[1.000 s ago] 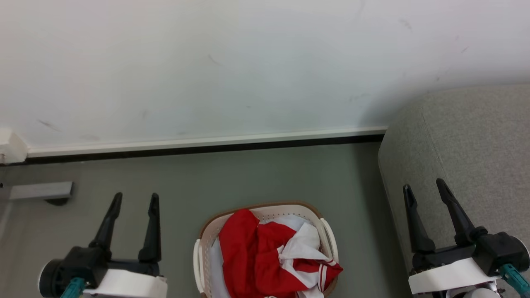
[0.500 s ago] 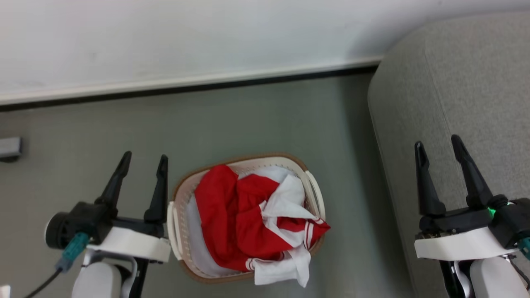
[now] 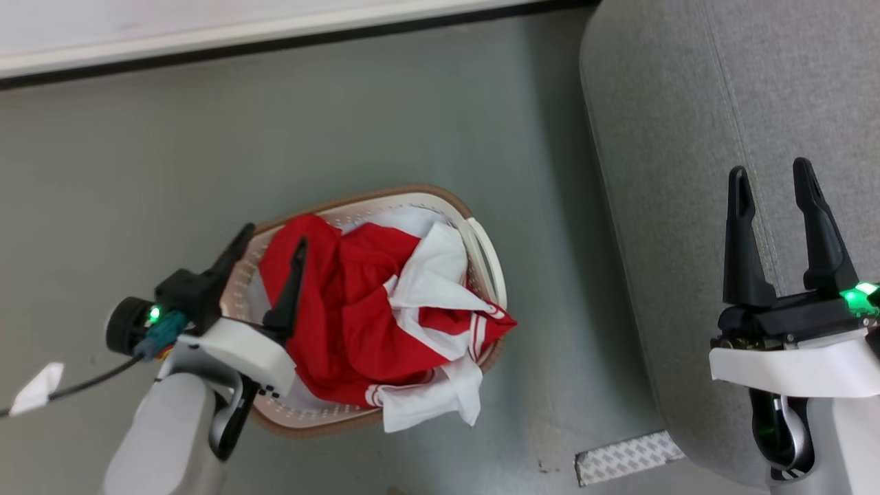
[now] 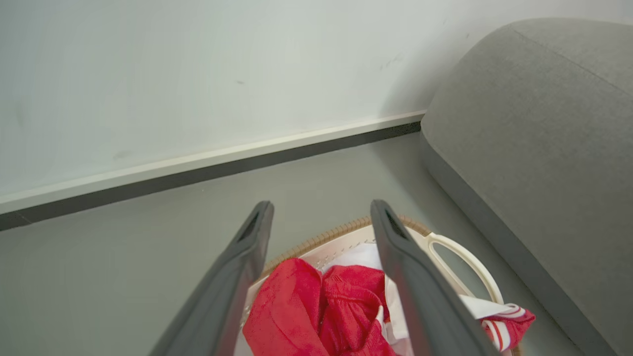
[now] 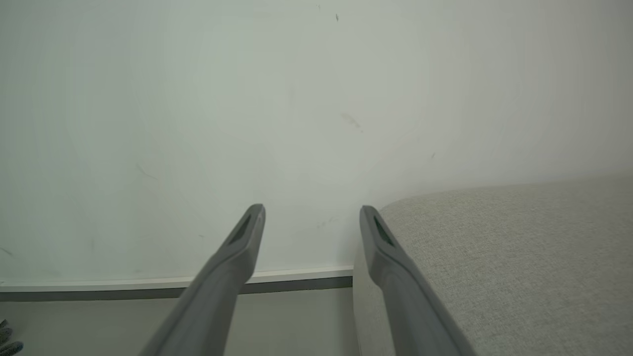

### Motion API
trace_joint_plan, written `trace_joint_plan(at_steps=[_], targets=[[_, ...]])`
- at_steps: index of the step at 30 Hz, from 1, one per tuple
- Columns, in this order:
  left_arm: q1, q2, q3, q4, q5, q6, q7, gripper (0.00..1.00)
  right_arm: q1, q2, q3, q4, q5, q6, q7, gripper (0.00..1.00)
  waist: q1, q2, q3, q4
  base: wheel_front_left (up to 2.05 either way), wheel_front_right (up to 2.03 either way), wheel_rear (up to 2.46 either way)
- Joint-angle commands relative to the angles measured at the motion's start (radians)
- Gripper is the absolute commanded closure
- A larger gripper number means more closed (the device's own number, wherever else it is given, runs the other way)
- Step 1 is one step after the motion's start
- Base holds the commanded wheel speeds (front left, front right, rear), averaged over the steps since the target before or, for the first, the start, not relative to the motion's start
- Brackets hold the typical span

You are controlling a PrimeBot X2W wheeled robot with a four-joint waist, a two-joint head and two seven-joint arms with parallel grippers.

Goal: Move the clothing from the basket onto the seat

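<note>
Grey-green floor (image 3: pixel 344 103) is seen running up to a white wall (image 4: pixel 198 74) edged by a pale baseboard (image 3: pixel 275 31). On the right, the seat (image 3: pixel 687 103), a large grey upholstered sofa, is shown with no garment on the part that is visible. The basket (image 3: pixel 412 194) is set on the floor near the seat's rounded edge, apart from it. The clothing (image 3: pixel 344 323) is piled inside the basket, red folds mixed with white panels. A striped corner and a white flap are draped over the rim on the side nearer the seat.

The left gripper (image 3: pixel 275 237) is held over the basket's left part with its fingers spread wide, one above the rim and the other above the red fabric. Nothing is pinched, and whether the cloth is touched cannot be told. The right gripper (image 3: pixel 768 168) is held above the seat, likewise spread and empty. A patterned strip (image 3: pixel 629 457) is seen on the floor at the foot of the seat.

The task is judged to be at its very start: every garment in view is lying in the basket. A reach toward the pile appears to be the step in hand. Grasping, lifting, carrying across and releasing on the seat are all left to be done.
</note>
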Motion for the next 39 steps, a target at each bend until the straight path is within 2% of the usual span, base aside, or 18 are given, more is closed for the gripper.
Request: trace_joint_plan(at_steps=[1, 7, 20, 25, 32, 33, 35, 39], targets=[[-0.027, 0.019, -0.020, 0.037, -0.022, -0.002, 0.012, 0.00, -0.019, 0.001, 0.002, -0.008, 0.009, -0.002, 0.000, 0.00, -0.0002, 0.0000, 0.039, -0.031, 0.00, 0.00, 0.00], [-0.135, 0.056, -0.165, 0.183, -0.106, -0.002, 0.109, 0.00, -0.040, 0.001, 0.005, -0.043, 0.091, -0.002, 0.000, 0.00, -0.0002, 0.0000, 0.101, -0.069, 0.00, 0.00, 0.00], [-0.287, 0.160, -0.431, 0.331, -0.335, -0.001, 0.371, 0.00, -0.062, 0.001, 0.014, -0.085, 0.199, -0.002, 0.000, 0.00, -0.0002, 0.0000, 0.222, -0.151, 0.00, 0.00, 0.00], [-0.328, 0.197, -0.498, 0.372, -0.388, -0.001, 0.426, 0.00, -0.058, 0.001, 0.023, -0.086, 0.214, -0.002, 0.000, 0.00, -0.0002, 0.0000, 0.265, -0.178, 0.00, 0.00, 0.00], [-0.368, 0.221, -0.572, 0.430, -0.432, -0.001, 0.433, 0.00, -0.059, 0.001, 0.033, -0.090, 0.228, -0.002, 0.000, 0.00, -0.0002, 0.0000, 0.302, -0.207, 0.00, 0.00, 0.00], [-0.373, 0.223, -0.580, 0.436, -0.439, -0.001, 0.431, 0.13, -0.059, 0.001, 0.033, -0.090, 0.229, -0.002, 0.000, 0.00, -0.0002, 0.0000, 0.304, -0.209, 0.00, 0.00, 0.00], [-0.384, 0.221, -0.598, 0.443, -0.452, -0.001, 0.419, 1.00, -0.061, 0.001, 0.032, -0.086, 0.231, -0.002, 0.000, 0.00, -0.0002, 0.0000, 0.305, -0.210, 0.00, 0.00, 0.00], [-0.396, 0.212, -0.631, 0.457, -0.471, -0.001, 0.382, 1.00, -0.064, 0.001, 0.031, -0.072, 0.224, -0.002, 0.000, 0.00, -0.0002, 0.0000, 0.286, -0.202, 0.00, 0.00, 0.00]])
